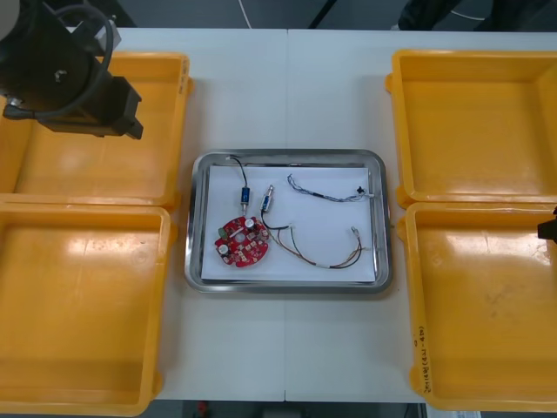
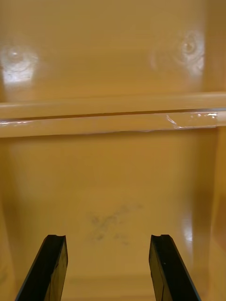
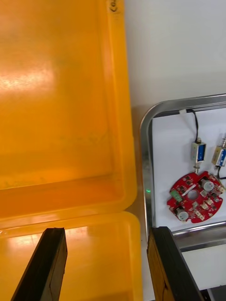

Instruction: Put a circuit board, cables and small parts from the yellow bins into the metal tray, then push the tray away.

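Tray loaded; left gripper and right gripper both spread above yellow bins.

Left tool, right tool: jaws apart.

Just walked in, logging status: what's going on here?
Nothing is being held. The metal tray already holds a red circuit board, cables and small metal parts. The left pincer hangs open over the left yellow bins; the right pincer hangs open over the right bins. The tray is not yet pushed away.
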{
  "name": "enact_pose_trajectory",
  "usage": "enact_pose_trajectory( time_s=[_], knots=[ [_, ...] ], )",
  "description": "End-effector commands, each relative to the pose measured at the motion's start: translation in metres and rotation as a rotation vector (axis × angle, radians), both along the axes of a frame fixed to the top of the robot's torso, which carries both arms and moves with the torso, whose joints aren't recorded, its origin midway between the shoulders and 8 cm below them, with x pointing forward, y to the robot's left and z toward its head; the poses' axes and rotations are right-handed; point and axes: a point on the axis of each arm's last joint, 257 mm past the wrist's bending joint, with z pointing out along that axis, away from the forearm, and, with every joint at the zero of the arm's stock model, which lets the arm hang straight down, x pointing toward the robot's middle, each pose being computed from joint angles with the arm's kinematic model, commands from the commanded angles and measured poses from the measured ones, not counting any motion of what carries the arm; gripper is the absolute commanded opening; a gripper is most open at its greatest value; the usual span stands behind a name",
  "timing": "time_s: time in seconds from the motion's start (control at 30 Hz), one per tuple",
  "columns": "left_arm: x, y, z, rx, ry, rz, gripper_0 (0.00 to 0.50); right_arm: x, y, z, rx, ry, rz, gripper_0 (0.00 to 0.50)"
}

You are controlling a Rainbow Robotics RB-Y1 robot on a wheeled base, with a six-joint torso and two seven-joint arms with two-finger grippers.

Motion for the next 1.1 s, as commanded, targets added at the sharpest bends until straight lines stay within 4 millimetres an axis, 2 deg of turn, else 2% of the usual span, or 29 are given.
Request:
enact_pose_trajectory(
  time_s=[0.03, 0.2, 0.4, 0.6, 0.67, 0.83, 1.1],
  knots=[
    [-0.014, 0.046, 0.010, 0.006, -0.028, 0.097, 0.500, -0.008, 0.011, 0.015, -0.041, -0.002, 0.082, 0.500],
    [-0.029, 0.069, 0.007, 0.002, -0.020, 0.128, 0.500, -0.012, 0.040, 0.028, -0.058, -0.007, 0.218, 0.500],
    [-0.052, 0.098, 0.003, 0.003, 0.004, 0.158, 0.500, -0.014, 0.097, 0.039, -0.057, -0.009, 0.427, 0.500],
    [-0.067, 0.116, -0.001, 0.002, 0.005, 0.188, 0.500, -0.017, 0.141, 0.042, -0.062, 0.005, 0.589, 0.500],
    [-0.073, 0.123, -0.004, 0.003, 0.003, 0.201, 0.500, -0.020, 0.160, 0.041, -0.071, 0.018, 0.657, 0.500],
    [-0.090, 0.136, -0.015, 0.013, 0.014, 0.220, 0.500, -0.028, 0.190, 0.032, -0.119, 0.046, 0.776, 0.500],
    [-0.111, 0.147, -0.030, 0.037, 0.033, 0.231, 0.500, -0.031, 0.237, 0.022, -0.223, 0.040, 0.927, 0.500]
  ],
)
